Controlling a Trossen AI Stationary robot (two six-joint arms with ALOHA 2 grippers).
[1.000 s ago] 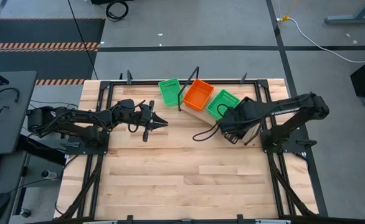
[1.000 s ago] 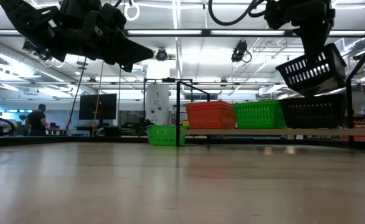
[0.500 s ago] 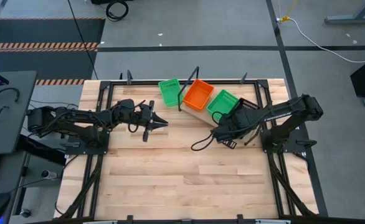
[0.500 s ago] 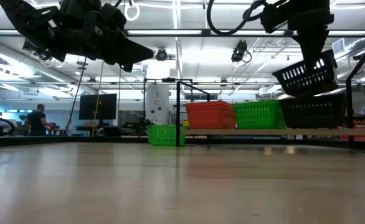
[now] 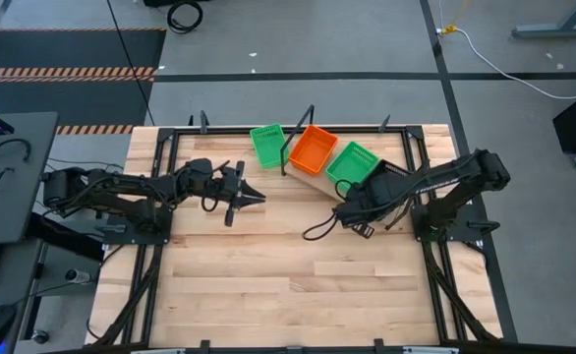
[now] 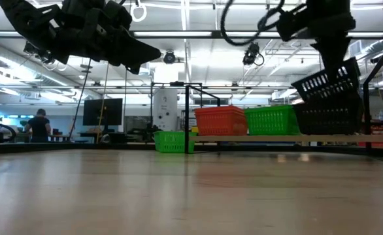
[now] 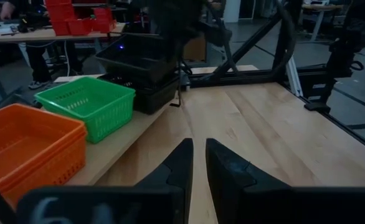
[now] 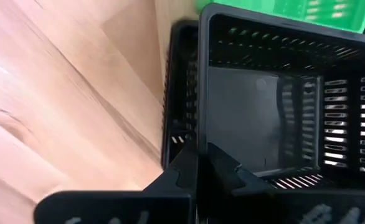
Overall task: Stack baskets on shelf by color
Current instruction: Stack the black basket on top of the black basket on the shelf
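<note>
Now the held black basket (image 6: pixel 329 83) hangs tilted, its long axis slanting up to the right in the low view, directly over the black basket on the shelf (image 6: pixel 327 119). It's lower vs a sec ago. Right gripper (image 8: pixel 201 163) pinches its wall; interior empty. Orange basket (image 5: pixel 314 149) and green basket (image 5: pixel 351 162) sit alongside on the shelf (image 6: pixel 244 138), nothing inside. Left gripper (image 7: pixel 196 163) hovers mid-table, fingers nearly together, holding nothing.

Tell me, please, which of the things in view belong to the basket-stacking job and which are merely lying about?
Part of the job:
- black basket held tilted in the right gripper
- black basket under it on the shelf
- green basket and orange baskets on the shelf
- green basket off the shelf

Not involved:
- left gripper, idle over the table
- person far behind
</note>
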